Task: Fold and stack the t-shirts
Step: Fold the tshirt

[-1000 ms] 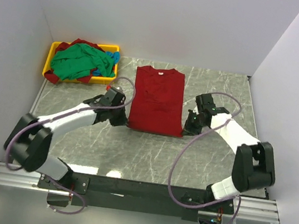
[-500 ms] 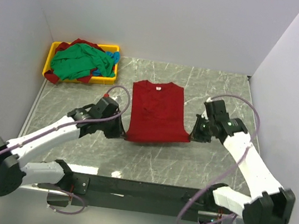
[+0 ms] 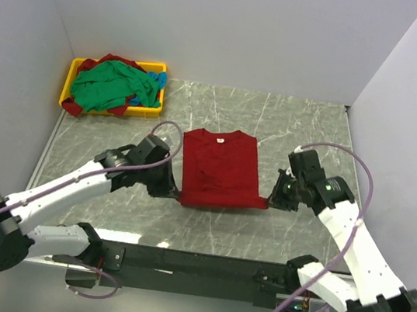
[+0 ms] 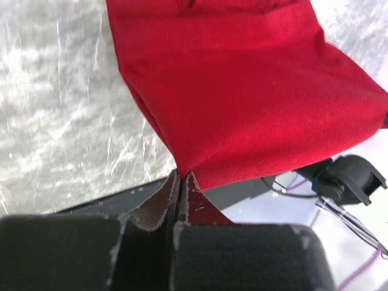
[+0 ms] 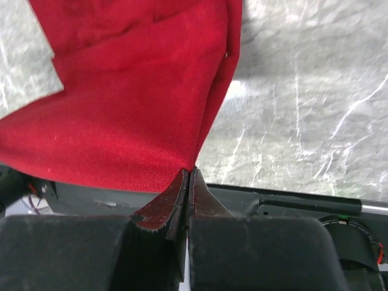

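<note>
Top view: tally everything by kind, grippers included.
red t-shirt: 1
yellow tray: 1
heap of shirts in the tray: 1, shirts inside uncountable
grippers: 2, left gripper and right gripper, both shut on the red t-shirt
total: 5

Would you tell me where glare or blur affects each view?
Top external: sharp, with a bright glare patch at the table's front edge, left of centre. Left wrist: glare whitens the table at left; the left gripper is soft, the red t-shirt crisp. Right wrist: glare on the table at right; the right gripper is dark and blurred.
</note>
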Tool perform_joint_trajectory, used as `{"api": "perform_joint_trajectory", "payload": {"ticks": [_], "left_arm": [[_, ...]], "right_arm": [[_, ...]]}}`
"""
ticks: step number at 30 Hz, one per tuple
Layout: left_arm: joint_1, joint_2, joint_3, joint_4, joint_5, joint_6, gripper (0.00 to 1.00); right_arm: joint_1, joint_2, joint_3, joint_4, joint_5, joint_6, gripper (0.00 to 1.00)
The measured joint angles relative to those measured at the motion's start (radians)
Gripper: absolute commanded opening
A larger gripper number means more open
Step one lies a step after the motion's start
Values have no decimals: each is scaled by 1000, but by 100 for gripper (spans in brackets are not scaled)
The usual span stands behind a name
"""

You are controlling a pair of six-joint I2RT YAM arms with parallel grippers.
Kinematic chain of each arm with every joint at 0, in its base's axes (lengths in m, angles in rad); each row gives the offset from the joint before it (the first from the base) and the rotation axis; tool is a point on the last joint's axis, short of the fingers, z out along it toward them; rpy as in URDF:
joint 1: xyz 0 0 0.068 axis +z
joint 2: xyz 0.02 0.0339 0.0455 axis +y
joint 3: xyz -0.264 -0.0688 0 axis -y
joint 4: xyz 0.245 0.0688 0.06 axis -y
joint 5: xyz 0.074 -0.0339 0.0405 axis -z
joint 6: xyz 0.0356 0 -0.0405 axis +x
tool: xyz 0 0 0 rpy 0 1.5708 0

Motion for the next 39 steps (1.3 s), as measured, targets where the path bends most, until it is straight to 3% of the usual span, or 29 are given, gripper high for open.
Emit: {"api": "perform_joint_trajectory", "payload": {"ticks": [7,20,39], "left_arm": [[11,141,121,13,-25,47,1],[135,343,243,98,3,98,0],[303,547,338,179,85,154,0]], "right_arm": [[-35,145,125,17,56,-11,0],[-102,361,280,91,78,-74,0],[-110,771,623,159,100,-130,0]]}}
